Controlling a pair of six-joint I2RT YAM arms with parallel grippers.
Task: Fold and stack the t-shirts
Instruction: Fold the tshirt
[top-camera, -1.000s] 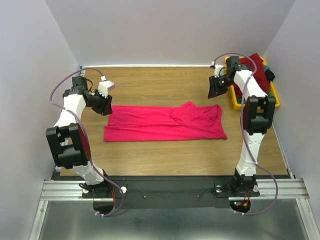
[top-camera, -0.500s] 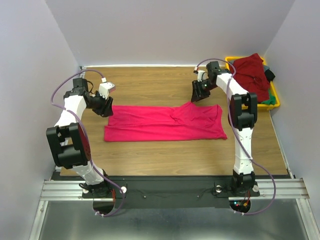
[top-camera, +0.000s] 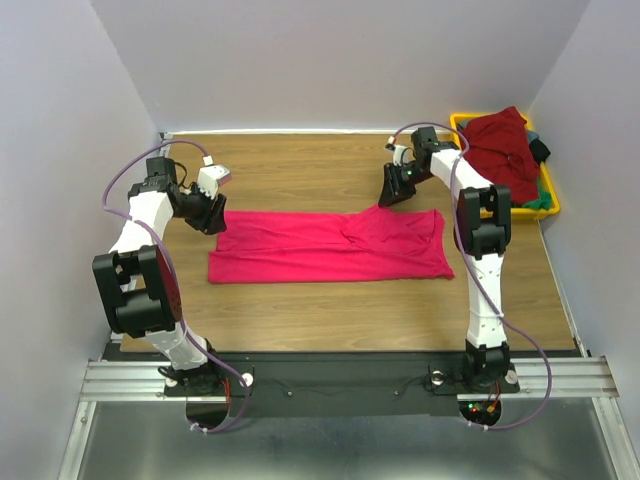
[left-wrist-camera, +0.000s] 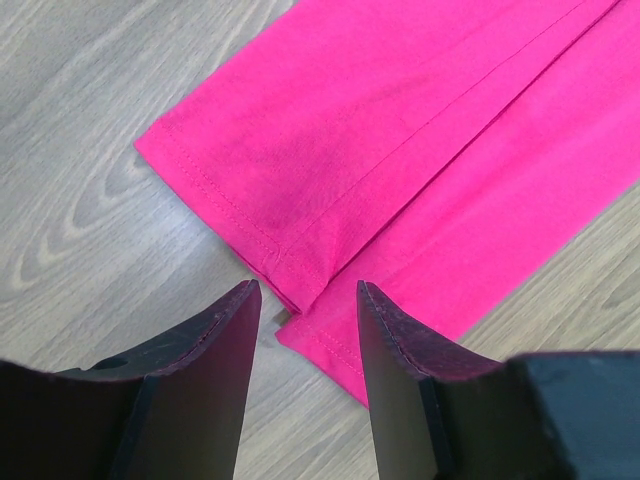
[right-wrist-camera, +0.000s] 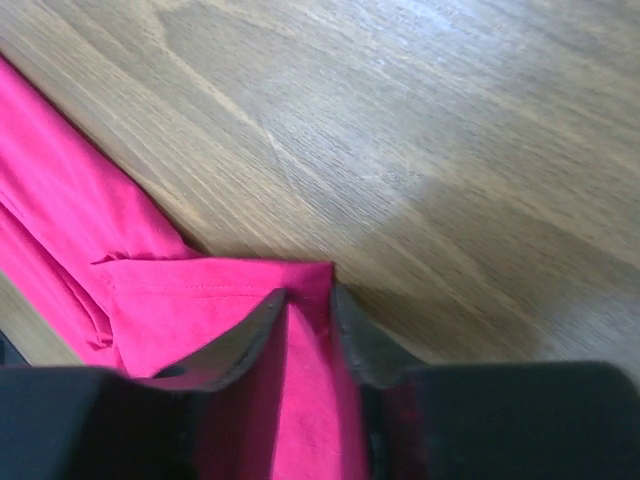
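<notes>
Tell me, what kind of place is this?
Probably a robot test lab: a left arm and a right arm bolted to a metal rail, bare grey walls boxing in the table, one pink shirt laid out.

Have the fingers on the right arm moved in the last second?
Yes. The right fingers have swung left, away from the yellow bin, and now sit at the far edge of the crimson t-shirt.

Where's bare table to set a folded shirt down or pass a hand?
Free: the wood strip between the crimson t-shirt and the back wall; also the near strip between it and the arm bases. Crowded: the yellow bin, piled with shirts.
</notes>
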